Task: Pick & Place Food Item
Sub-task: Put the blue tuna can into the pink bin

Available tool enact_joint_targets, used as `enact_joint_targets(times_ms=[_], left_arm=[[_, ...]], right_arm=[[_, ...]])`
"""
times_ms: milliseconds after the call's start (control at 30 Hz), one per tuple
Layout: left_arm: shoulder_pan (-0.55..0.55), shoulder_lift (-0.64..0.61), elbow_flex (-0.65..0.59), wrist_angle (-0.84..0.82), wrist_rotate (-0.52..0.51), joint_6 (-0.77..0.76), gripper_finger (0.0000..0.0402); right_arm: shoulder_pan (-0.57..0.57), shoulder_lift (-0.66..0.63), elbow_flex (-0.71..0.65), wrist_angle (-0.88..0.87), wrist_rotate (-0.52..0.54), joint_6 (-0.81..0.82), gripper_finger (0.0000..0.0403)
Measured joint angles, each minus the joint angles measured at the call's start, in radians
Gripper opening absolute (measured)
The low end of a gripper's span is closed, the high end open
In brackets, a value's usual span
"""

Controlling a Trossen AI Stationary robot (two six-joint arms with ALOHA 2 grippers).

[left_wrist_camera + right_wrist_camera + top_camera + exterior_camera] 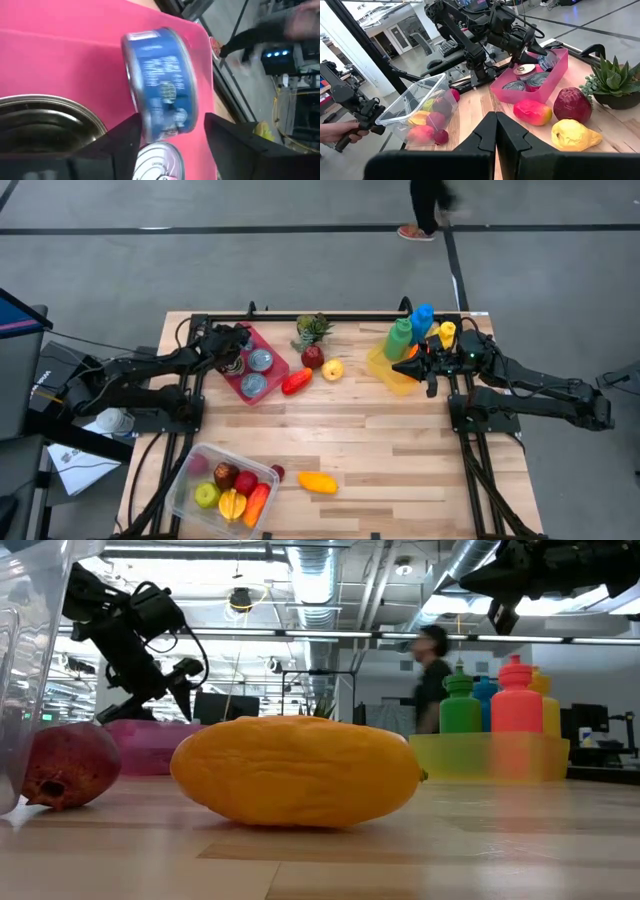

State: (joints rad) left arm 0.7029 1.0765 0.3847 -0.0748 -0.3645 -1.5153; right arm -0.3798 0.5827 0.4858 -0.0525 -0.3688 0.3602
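**Ana:** Left gripper (171,118) first: what is it doing?

**Ben:** It hangs over the pink tray (60,55) at the table's back left corner. Its fingers (125,137) are parted, a little wider than the blue can (160,85) standing between them.

**Ana:** Is the can gripped?

**Ben:** It doesn't look so. On one side a strip of pink shows between can and finger. On the other side the finger overlaps the can's edge, and I cannot tell whether they touch.

**Ana:** How does the can sit?

**Ben:** It is on its rim, label towards the camera and tilted, above the tray floor. Three more cans (42,120) lie in the tray beside it.

**Ana:** And the right gripper (496,125)?

**Ben:** It is closed tight and holds nothing. It waits at the back right, over the yellow bin (385,376) with the bottles (400,340).

**Ana:** Anything else on the table?

**Ben:** A clear box (190,470) of fruit stands at the front left, with a mango (318,482) lying near it. A plant (312,328) is at the back, with loose fruit in front of it.
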Motion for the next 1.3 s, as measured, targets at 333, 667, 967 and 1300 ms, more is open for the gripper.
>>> enact_joint_targets(times_ms=[333,667,967,1300], left_arm=[[0.030,-0.065,0.000,0.004,0.066,0.026,0.0294],[0.030,-0.241,0.000,-0.179,0.162,0.065,0.0301],[0.017,-0.315,0.087,-0.161,0.120,0.280,0.0289],[0.017,0.003,0.179,-0.123,0.172,0.334,0.0122]], right_arm=[[0.000,0.000,0.000,0.000,0.000,-0.002,0.0000],[0.000,0.000,0.000,0.000,0.000,-0.016,0.0000],[0.000,0.000,0.000,0.000,0.000,-0.024,0.0000],[0.000,0.000,0.000,0.000,0.000,-0.023,0.0000]])
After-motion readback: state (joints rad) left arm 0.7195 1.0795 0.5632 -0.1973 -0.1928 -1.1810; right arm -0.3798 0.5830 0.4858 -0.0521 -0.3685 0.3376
